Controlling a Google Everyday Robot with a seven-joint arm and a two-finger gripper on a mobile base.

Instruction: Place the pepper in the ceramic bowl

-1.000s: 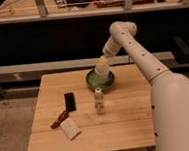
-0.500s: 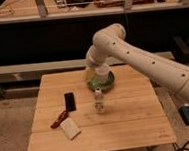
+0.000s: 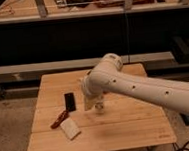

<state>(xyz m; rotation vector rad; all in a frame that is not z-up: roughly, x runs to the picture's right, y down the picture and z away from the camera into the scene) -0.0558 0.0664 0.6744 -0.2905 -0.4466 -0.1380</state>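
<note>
No legible text or number anywhere, nor on the hand point(image 3: 91, 101) above the table point(image 3: 124, 133).

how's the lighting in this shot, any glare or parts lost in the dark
Camera view: the wooden table is lit warm and evenly, no glare; the wall behind it is almost black. Camera view: the white arm is the brightest thing, its gripper high over the table's middle by the cup; the pepper stands out red at the left.
</note>
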